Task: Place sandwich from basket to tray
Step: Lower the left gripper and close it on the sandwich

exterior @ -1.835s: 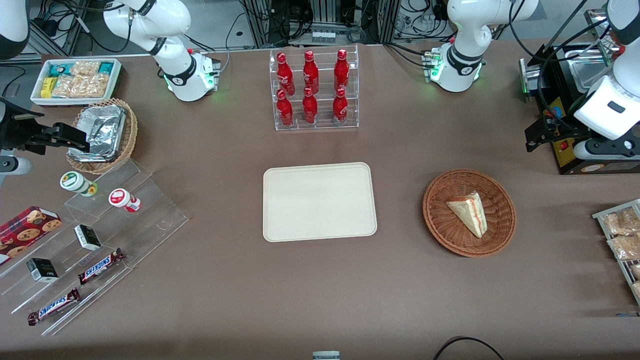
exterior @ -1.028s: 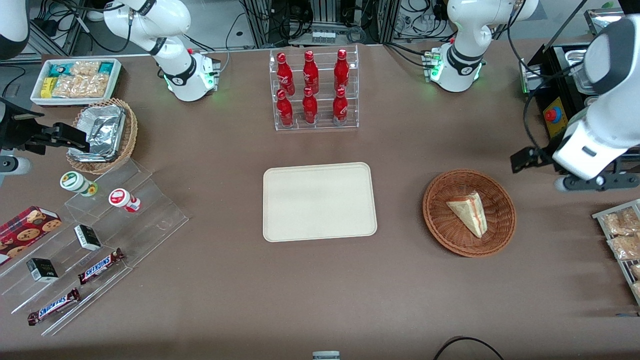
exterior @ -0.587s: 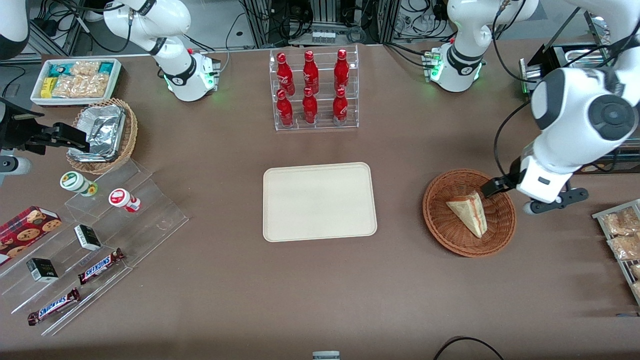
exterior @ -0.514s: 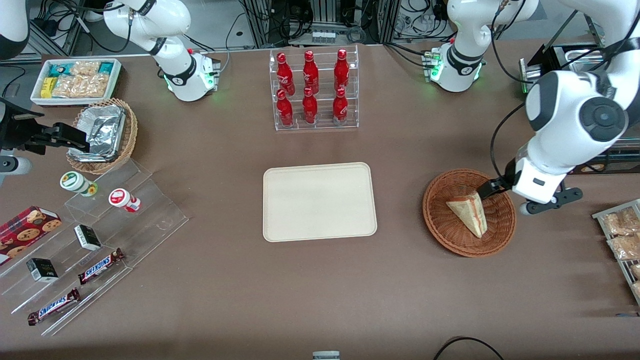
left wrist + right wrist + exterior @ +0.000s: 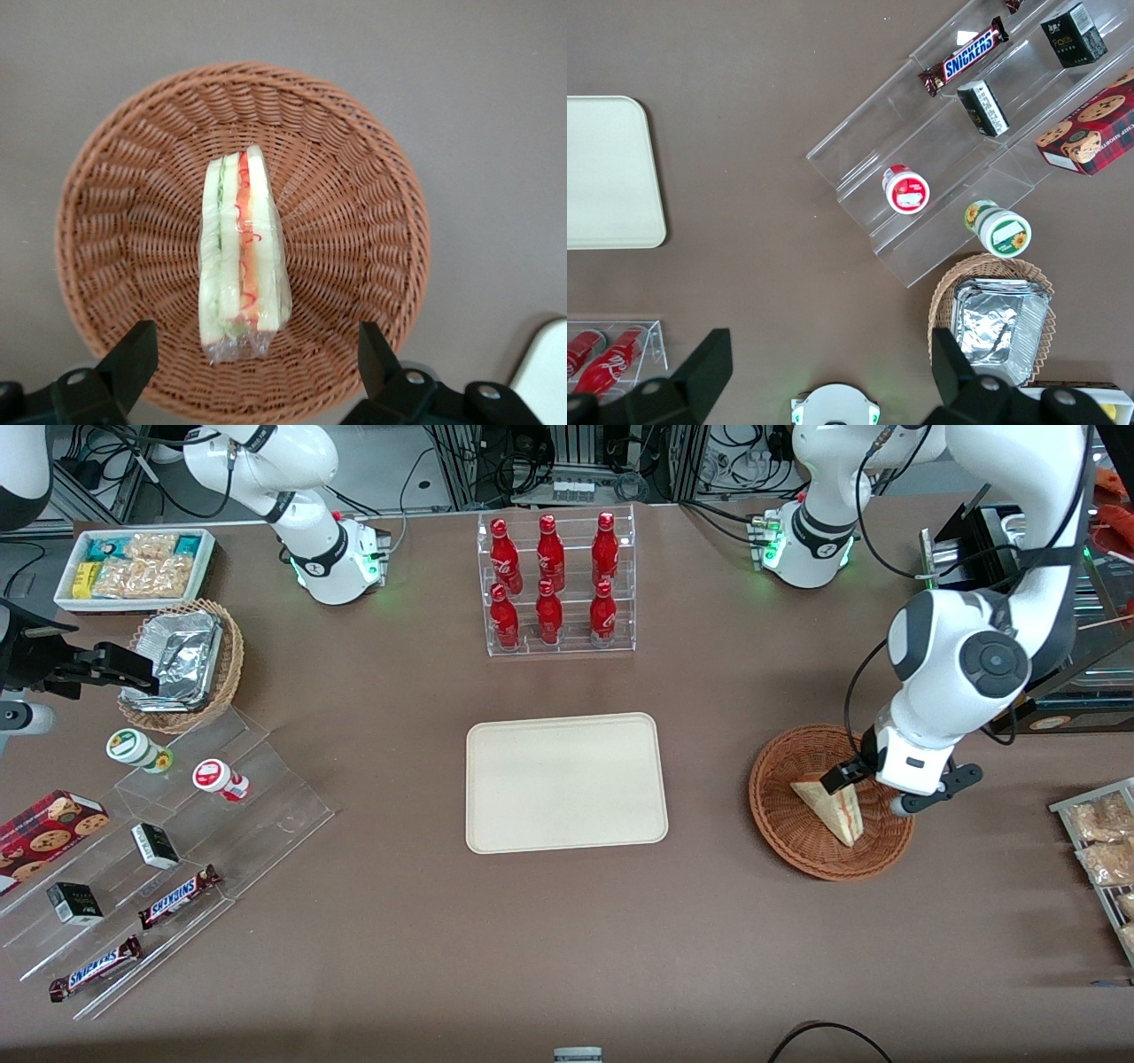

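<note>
The sandwich (image 5: 831, 809), a wrapped pale wedge with red and green filling, lies in the round reddish-brown basket (image 5: 780, 815), toward the working arm's end of the table. My left gripper (image 5: 870, 793) hangs open just above the basket, over the wedge's wide end. In the left wrist view the sandwich (image 5: 242, 257) lies along the middle of the basket (image 5: 354, 142), and the gripper (image 5: 255, 359) has one black finger on each side of the wrapped end, touching nothing. The cream tray (image 5: 567, 782) lies bare at the table's middle and also shows in the right wrist view, tray (image 5: 602, 173).
A clear rack of red bottles (image 5: 556, 584) stands farther from the front camera than the tray. Bagged snacks (image 5: 1101, 841) and a black machine (image 5: 997, 558) sit at the working arm's end. A stepped acrylic shelf (image 5: 177, 841), a tan basket of foil containers (image 5: 182, 660) and a white bin (image 5: 133, 567) sit toward the parked arm's end.
The left arm has swung in from the working arm's end of the table and come down over the basket. The sandwich, basket and tray have not moved.
</note>
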You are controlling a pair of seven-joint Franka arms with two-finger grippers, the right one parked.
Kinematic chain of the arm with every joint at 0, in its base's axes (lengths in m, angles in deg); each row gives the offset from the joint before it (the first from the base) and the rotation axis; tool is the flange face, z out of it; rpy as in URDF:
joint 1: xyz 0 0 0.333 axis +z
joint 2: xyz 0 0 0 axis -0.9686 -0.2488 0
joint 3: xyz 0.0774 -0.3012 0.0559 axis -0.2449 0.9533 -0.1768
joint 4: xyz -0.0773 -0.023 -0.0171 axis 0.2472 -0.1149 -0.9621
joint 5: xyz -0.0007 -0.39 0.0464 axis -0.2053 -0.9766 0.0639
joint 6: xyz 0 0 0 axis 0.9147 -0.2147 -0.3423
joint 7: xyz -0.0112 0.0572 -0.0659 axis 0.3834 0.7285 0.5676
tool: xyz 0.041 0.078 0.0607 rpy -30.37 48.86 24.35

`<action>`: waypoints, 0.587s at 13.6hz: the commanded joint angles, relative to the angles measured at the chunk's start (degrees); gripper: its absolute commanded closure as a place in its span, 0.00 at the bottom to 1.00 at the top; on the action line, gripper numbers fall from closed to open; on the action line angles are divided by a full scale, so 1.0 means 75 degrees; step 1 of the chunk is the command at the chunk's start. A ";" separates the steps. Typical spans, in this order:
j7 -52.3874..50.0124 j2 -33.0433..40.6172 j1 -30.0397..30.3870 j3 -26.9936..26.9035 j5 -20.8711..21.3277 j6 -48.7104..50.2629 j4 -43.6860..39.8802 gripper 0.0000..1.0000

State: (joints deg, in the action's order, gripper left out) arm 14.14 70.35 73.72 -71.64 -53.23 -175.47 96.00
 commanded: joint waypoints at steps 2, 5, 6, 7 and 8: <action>-0.0247 -0.0283 -0.0032 -0.0028 0.0061 -0.0607 0.0387 0.00; -0.0247 -0.0576 -0.0020 -0.0063 0.0072 -0.0758 0.0388 0.00; -0.0259 -0.0670 -0.0020 -0.0075 0.0072 -0.0864 0.0387 0.00; -0.0259 -0.0752 -0.0020 -0.0075 0.0072 -0.0992 0.0387 0.02; -0.0294 -0.0857 -0.0020 -0.0086 0.0061 -0.1052 0.0376 0.12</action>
State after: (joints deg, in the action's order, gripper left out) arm 13.43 65.15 73.74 -72.08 -53.23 -181.58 98.84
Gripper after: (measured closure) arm 0.018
